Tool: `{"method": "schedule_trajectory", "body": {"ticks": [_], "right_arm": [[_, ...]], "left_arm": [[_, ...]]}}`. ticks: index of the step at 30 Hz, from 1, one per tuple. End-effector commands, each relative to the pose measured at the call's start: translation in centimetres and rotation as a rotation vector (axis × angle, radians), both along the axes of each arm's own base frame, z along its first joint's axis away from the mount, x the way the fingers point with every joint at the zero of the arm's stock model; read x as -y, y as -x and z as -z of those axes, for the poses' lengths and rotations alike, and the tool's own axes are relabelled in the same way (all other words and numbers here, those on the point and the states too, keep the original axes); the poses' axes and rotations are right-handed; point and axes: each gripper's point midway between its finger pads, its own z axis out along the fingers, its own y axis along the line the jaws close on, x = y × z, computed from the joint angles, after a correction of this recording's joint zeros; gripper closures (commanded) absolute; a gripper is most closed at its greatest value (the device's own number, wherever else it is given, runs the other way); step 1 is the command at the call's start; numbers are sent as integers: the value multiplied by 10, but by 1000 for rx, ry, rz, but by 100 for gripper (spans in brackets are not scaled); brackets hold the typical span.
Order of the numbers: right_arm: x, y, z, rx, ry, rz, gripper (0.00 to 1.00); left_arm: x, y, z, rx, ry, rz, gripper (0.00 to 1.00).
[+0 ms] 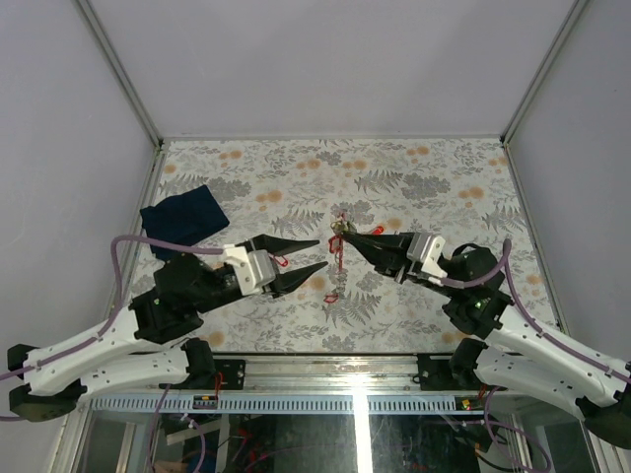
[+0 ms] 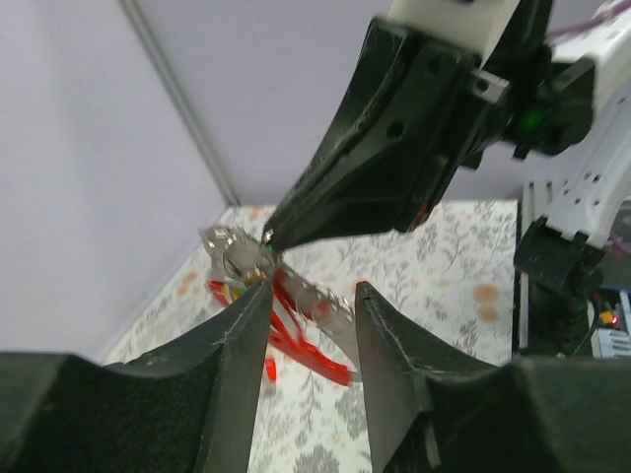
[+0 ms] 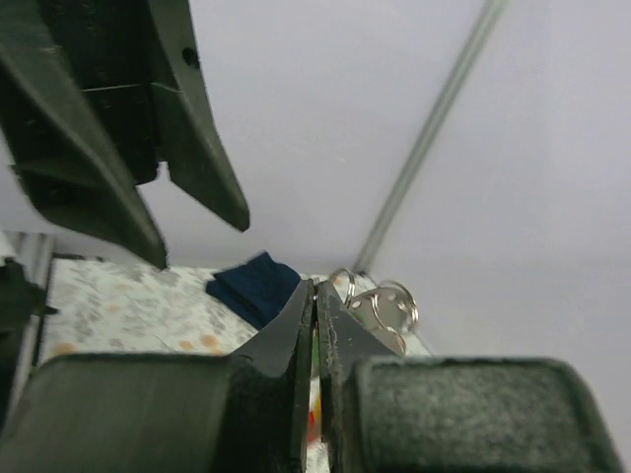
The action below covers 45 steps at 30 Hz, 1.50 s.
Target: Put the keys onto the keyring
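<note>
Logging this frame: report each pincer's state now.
Left pincer: open, holding nothing.
Right pincer: shut on the keyring.

Even, soft, bright light, faint shadows, wrist views blurred up close (foreground especially)
</note>
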Motion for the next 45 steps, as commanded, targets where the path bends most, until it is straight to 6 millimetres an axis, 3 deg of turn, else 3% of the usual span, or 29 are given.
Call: {"method": "schedule_trajectory", "body": {"ticks": [1, 4, 8, 16, 41, 45], "right_arm": [[10, 38, -52, 49, -172, -168, 100], [10, 43, -56, 43, -194, -206, 100], [9, 54, -61, 41, -212, -270, 100], [8, 68, -66, 43, -199, -348, 100], [3, 85, -61, 37, -142, -449, 100], [3, 84, -60, 37, -139, -450, 100]], "left_arm": [[1, 27, -42, 123, 129, 134, 64], [6, 38, -42, 136, 113, 198, 69], [8, 36, -38, 138, 85, 194, 72], [3, 30, -43, 161, 101, 153, 69], [12, 34, -42, 172, 78, 192, 70], [13, 37, -42, 176, 77, 208, 80]]}}
